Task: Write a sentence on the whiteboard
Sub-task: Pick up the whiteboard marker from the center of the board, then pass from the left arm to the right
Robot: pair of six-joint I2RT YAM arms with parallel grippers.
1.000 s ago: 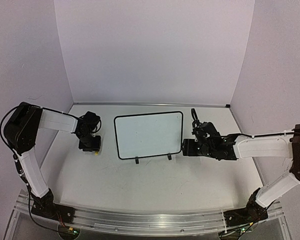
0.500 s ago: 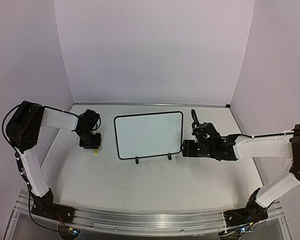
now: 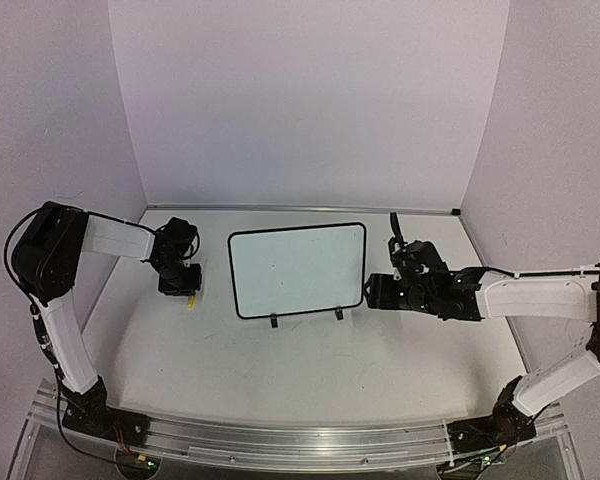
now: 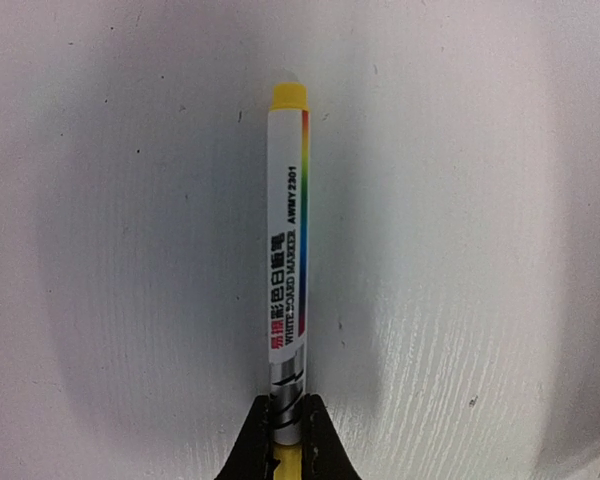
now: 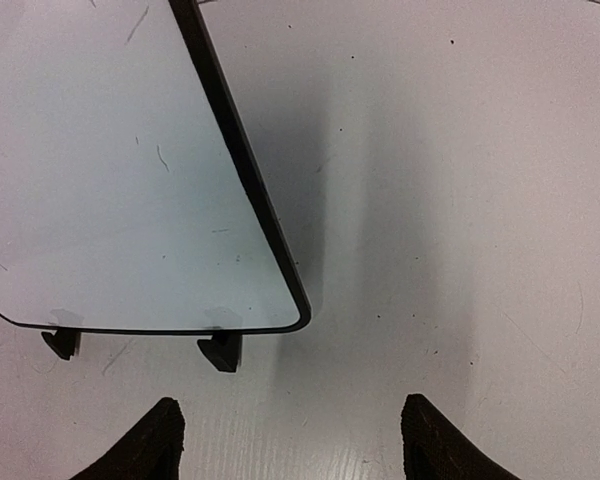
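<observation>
The whiteboard (image 3: 298, 268) stands tilted on two black clip feet at the table's middle. It also shows in the right wrist view (image 5: 110, 180). Its face carries only a few faint specks, and no sentence shows. My left gripper (image 3: 179, 288) is left of the board and shut on a white marker (image 4: 288, 230) with a yellow end, which points down at the table (image 3: 191, 303). The jaws (image 4: 287, 425) pinch its barrel. My right gripper (image 3: 372, 292) is open and empty just right of the board's lower right corner, with its fingertips (image 5: 167, 425) wide apart.
The white table (image 3: 310, 370) has walls on the left, back and right. The board's clip feet (image 5: 220, 350) stick out toward the front of the table.
My right gripper has drawn slightly to the right, away from the board's edge. My left gripper has shifted a little with the marker.
</observation>
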